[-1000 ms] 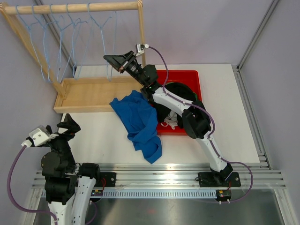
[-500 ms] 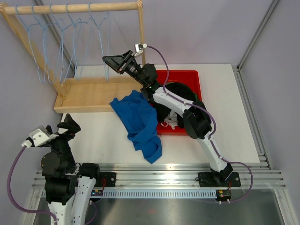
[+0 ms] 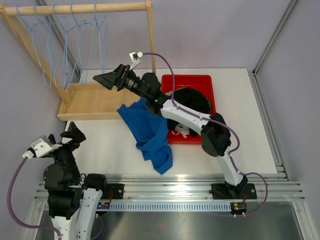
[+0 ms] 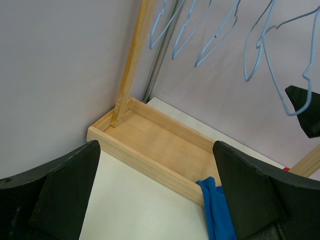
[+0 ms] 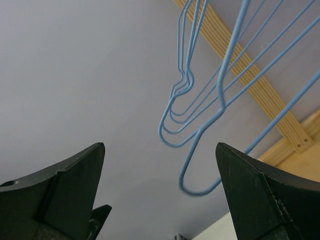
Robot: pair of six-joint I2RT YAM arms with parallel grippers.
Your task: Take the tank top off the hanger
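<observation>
Tank top [image 3: 150,131] lies below and to the right of the right claw [image 3: 103,80], which gapes wide, gripping nothing, just short of hangers [image 5: 189,80].

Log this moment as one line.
tank top: on table, off hangers | right gripper: open beside hangers | left gripper: open, empty

The tank top [image 3: 150,132] lies on the table [image 3: 250,130]. Its far edge reaches the wooden tray [image 3: 90,102] at its 11 o'clock, and the bin [image 3: 197,80] sits just beside it at 2 o'clock. Hangers [image 3: 67,50] hang from the rail [image 3: 85,8] above the tray. The right gripper [image 3: 97,79] hovers over the tray, near the hangers. The left gripper [image 3: 74,131] sits at the tank top's 9 o'clock, well apart.
</observation>
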